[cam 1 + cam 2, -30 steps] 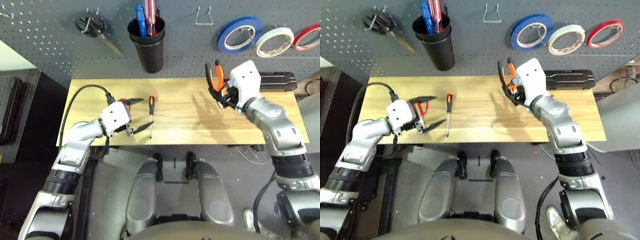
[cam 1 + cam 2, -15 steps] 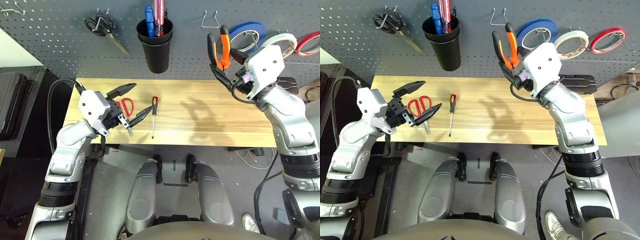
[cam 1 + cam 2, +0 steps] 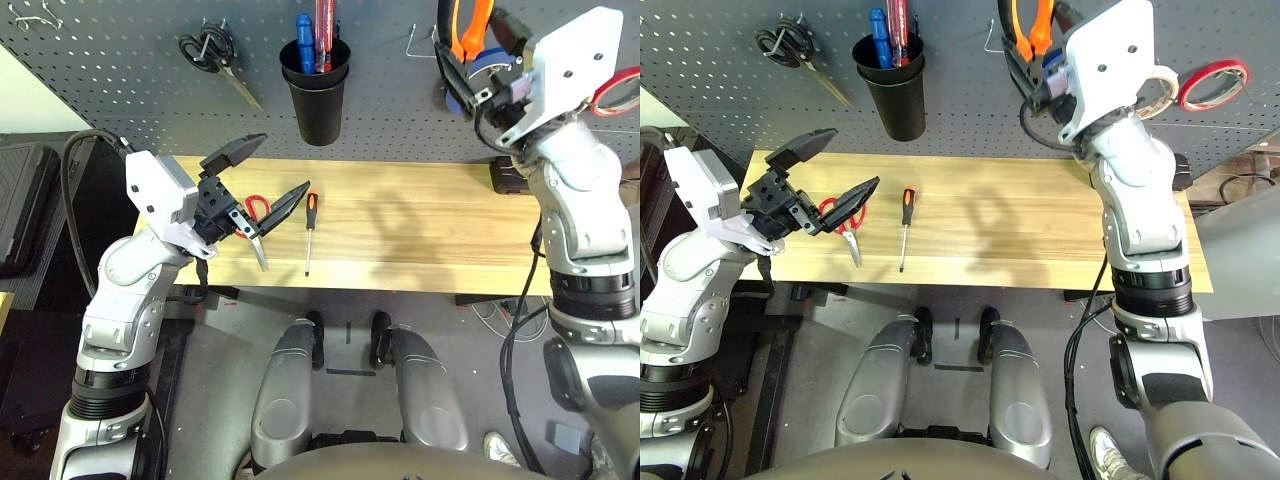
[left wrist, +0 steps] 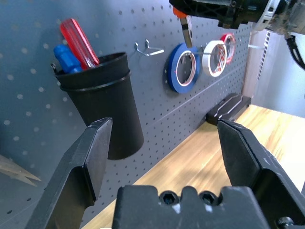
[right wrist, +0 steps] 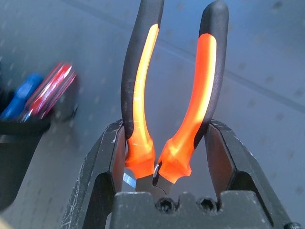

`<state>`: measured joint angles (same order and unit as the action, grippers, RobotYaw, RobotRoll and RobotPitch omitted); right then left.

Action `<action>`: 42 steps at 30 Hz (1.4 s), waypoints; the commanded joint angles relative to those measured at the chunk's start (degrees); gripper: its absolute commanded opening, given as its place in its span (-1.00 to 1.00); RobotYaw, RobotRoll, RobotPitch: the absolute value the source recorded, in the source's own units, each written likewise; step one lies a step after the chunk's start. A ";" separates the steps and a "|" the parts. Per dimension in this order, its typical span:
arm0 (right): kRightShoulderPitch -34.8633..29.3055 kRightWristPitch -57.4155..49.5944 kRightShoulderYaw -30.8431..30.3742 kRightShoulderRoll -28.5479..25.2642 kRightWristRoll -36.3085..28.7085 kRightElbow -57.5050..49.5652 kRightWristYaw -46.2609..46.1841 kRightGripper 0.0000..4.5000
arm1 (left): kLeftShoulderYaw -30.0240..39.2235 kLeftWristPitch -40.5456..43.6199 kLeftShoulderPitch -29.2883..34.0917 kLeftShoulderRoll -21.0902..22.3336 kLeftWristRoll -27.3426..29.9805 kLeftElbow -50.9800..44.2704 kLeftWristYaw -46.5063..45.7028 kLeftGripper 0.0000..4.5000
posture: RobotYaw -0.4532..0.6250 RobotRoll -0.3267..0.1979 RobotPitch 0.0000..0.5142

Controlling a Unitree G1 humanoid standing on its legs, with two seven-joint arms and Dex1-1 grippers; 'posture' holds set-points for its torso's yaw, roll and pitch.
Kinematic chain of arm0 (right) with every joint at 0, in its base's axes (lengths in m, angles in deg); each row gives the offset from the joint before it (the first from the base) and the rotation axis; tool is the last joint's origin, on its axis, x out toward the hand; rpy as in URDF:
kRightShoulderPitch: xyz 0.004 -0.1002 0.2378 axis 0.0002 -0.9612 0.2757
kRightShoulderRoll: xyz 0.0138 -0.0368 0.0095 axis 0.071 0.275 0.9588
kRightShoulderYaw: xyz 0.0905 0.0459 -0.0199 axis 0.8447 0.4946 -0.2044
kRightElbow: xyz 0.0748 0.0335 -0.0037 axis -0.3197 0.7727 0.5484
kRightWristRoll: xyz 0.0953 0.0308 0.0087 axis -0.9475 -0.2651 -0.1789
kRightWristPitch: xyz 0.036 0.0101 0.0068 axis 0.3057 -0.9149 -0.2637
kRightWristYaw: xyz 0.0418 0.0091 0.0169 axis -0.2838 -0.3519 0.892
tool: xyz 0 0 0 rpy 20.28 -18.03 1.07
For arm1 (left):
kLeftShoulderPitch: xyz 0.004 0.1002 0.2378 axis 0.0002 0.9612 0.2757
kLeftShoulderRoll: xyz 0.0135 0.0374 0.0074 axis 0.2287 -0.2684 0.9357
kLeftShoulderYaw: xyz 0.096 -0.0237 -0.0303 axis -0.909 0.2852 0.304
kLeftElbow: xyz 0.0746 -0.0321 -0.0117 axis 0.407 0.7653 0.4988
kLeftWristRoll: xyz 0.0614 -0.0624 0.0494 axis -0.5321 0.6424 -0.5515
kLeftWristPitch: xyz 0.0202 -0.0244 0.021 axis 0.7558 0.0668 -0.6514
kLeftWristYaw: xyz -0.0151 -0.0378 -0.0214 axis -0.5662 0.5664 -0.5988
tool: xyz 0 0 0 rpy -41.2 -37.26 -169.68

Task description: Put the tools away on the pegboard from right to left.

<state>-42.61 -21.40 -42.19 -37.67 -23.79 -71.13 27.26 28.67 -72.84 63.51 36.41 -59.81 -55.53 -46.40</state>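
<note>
The right pincer [image 5: 164, 157] grips the pliers [image 5: 171, 95] by the lower part of their orange-and-black handles, which stick out past its fingers. It holds them high against the pegboard [image 3: 120, 90], just beside the wire hook [image 3: 420, 42] and in front of the blue tape roll [image 4: 183, 67]. The white tape roll [image 4: 213, 58] hangs on the pegboard next to the blue one, with a red tape roll [image 3: 1212, 84] on its far side.

The left pincer [image 3: 252, 178] hovers above the left part of the tabletop [image 3: 400, 220] with its fingers spread wide and nothing between them. Below it on the wood lie the red-handled scissors [image 3: 256, 216], and just to their right lies the slim screwdriver [image 3: 310, 228], its orange-and-black handle toward the pegboard.

On the pegboard, the black cup holder [image 3: 318, 95] carries a blue-handled and a red-handled tool, and black-handled scissors [image 3: 215, 58] hang on a hook to its left.
</note>
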 commanded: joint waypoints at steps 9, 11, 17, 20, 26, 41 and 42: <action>10.86 9.82 -0.30 3.90 3.29 16.51 -4.07 0.18 | 0.54 2.61 -1.47 0.92 1.52 -1.55 0.12 1.00 | 0.13 0.25 -0.05; 11.94 11.46 -0.27 4.24 3.73 19.12 -4.34 0.18 | 0.54 2.71 -1.46 0.96 1.46 -1.72 0.02 1.00 | 0.14 0.25 -0.05; 13.99 16.25 -0.37 5.20 4.67 26.05 -4.75 0.18 | 1.01 3.02 -0.39 1.26 1.53 -2.69 -0.09 1.00 | 0.17 0.25 -0.03; 13.59 17.08 -0.42 5.75 5.02 28.82 -5.03 0.18 | 1.20 3.30 -0.19 1.41 1.54 -3.07 -0.30 1.00 | 0.19 0.25 -0.01; 11.15 17.09 -0.75 7.01 4.81 30.84 -4.21 0.18 | 1.19 3.18 0.39 1.37 1.20 -3.16 -0.21 1.00 | 0.19 0.25 0.01; -0.24 26.79 0.64 5.27 4.83 18.24 -3.60 0.98 | 0.30 2.80 0.99 1.48 0.49 -2.17 0.56 1.00 | 0.15 0.25 0.07; -1.94 27.49 0.83 4.57 4.74 16.11 -3.04 0.98 | 0.46 2.83 1.22 1.51 0.56 -2.12 0.57 1.00 | 0.15 0.25 0.08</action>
<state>-42.34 4.60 -42.51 -32.05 -18.11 -51.44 23.44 29.50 -69.93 63.53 37.49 -59.04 -56.77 -46.60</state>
